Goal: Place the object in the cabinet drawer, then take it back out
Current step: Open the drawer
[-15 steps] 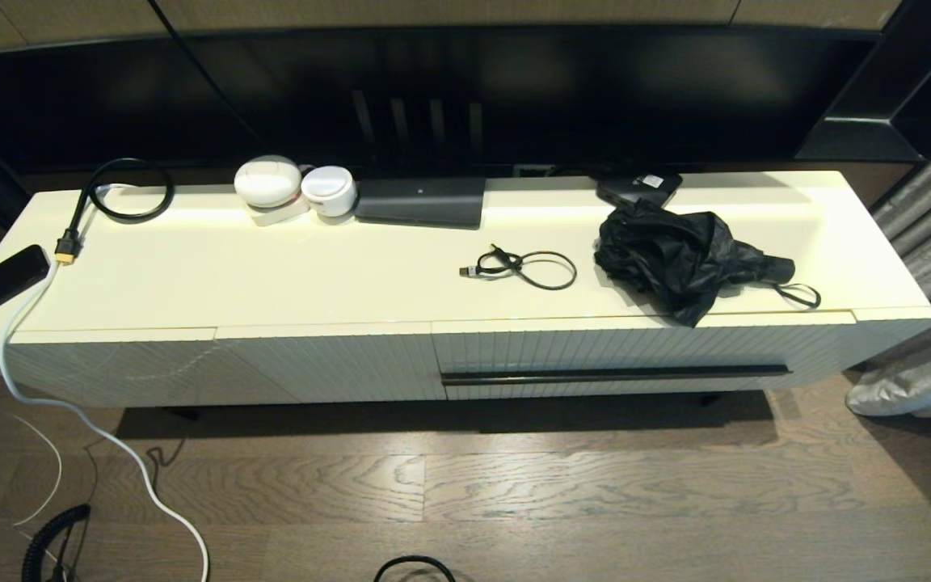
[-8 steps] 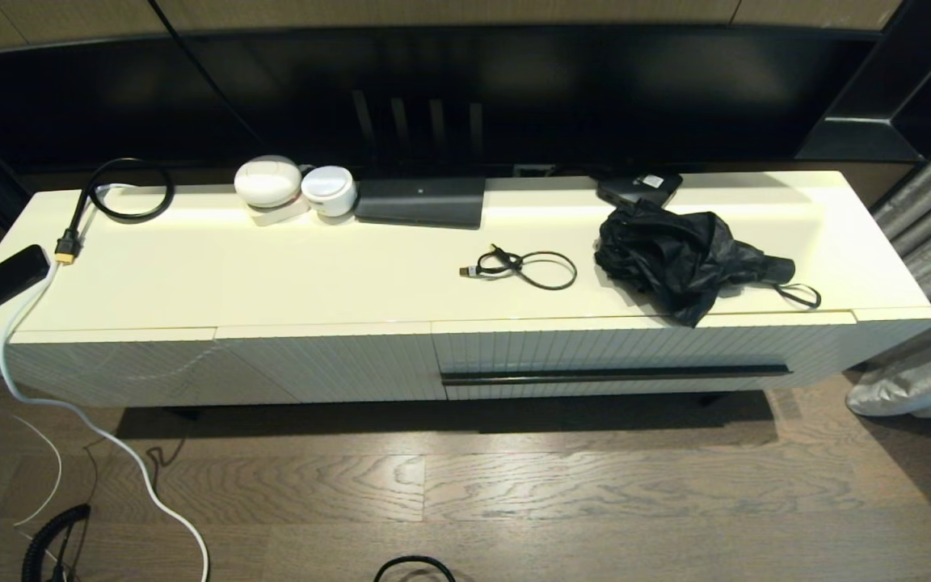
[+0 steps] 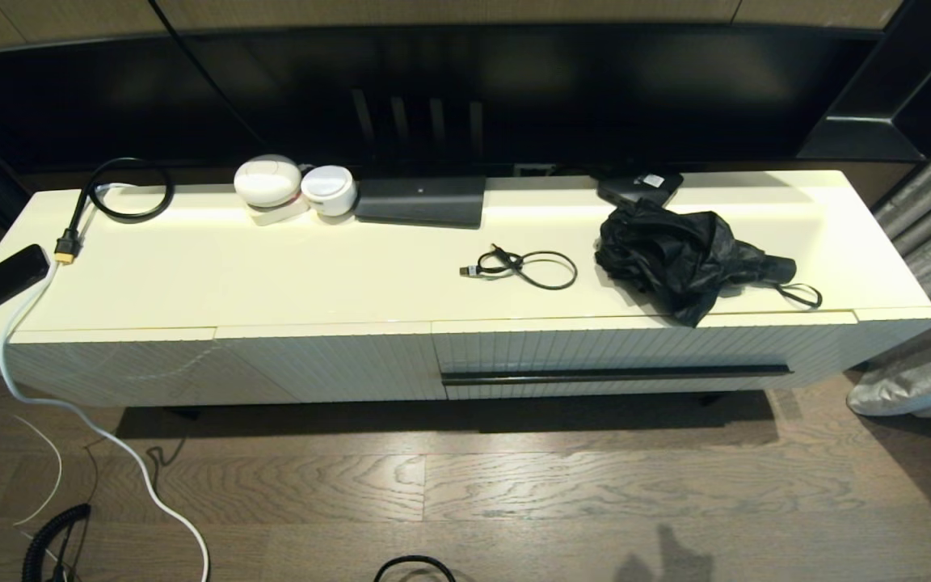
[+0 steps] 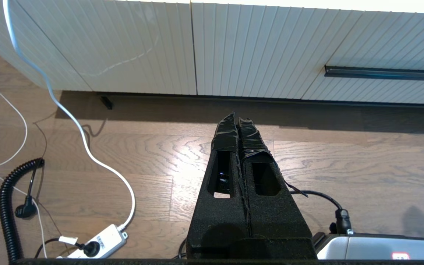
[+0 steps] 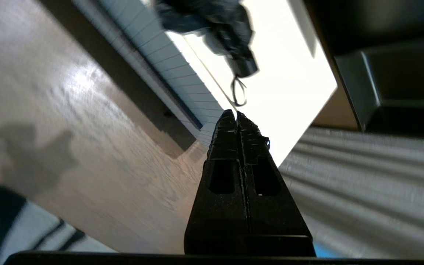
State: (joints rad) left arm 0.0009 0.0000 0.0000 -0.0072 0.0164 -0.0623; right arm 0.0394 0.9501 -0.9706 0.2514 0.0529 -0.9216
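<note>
Cabinet drawer (image 3: 619, 356): closed; folded black umbrella (image 3: 688, 255), probably my object, lies on the cabinet top above. Right end effector (image 5: 236, 114): fully closed, empty, aimed at the cabinet's corner; left end effector (image 4: 236, 117): closed, parked over the floor. Risk: closed fingers cannot hook the thin handle strip (image 3: 617, 373) and may skid off it.

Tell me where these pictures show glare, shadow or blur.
Head view: glare on the floor, a gripper-shaped shadow at the bottom edge. Left wrist view: sharp, bright sheen on the floorboards. Right wrist view: motion-blurred, cabinet top washed out white behind the black umbrella.

Blk foam-textured, taped end effector (image 4: 237, 119).
</note>
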